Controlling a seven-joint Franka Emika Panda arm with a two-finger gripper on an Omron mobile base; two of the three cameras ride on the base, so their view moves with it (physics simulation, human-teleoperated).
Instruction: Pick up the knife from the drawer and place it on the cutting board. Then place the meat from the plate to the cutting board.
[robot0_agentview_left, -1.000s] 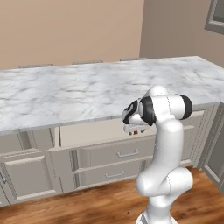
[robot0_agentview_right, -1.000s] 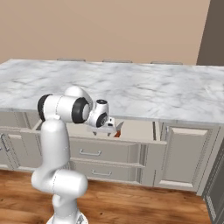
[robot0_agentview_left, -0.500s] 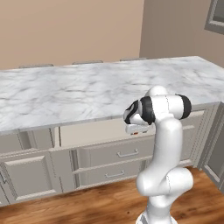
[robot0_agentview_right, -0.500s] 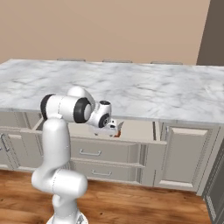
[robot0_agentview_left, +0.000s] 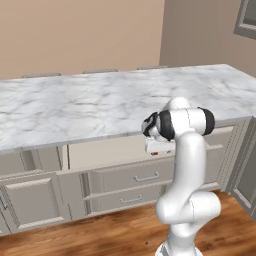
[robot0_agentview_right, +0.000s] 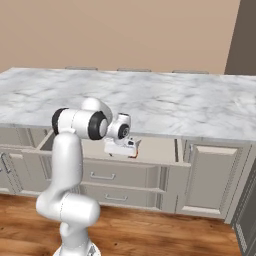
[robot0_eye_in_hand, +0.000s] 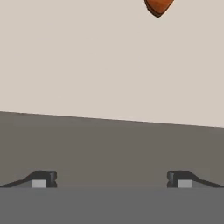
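The drawer (robot0_agentview_left: 102, 150) stands pulled out under the marble counter, its pale cream inside (robot0_agentview_right: 160, 149) showing. My gripper (robot0_agentview_right: 122, 152) hangs low over it, pointing down, jaws open with nothing between them. In the hand view the gripper (robot0_eye_in_hand: 112, 180) faces the drawer floor (robot0_eye_in_hand: 87, 65), and the reddish-brown end of the knife (robot0_eye_in_hand: 157, 6) pokes in at the top edge, well ahead of the fingertips (robot0_eye_in_hand: 43, 179). A red sliver of the knife (robot0_agentview_right: 136, 149) shows just right of the hand. From the left the gripper (robot0_agentview_left: 159, 150) sits near the drawer's middle. Cutting board, meat and plate are out of view.
The marble counter (robot0_agentview_left: 90, 105) overhangs the drawer's back. The drawer's grey front wall (robot0_eye_in_hand: 109, 144) lies close below the fingertips. Narrower drawers with bar handles (robot0_agentview_left: 146, 177) and cabinet doors (robot0_agentview_right: 207, 177) sit beneath. Wooden floor lies around the base.
The hand has shifted slightly over the open drawer. The jaws have stayed open.
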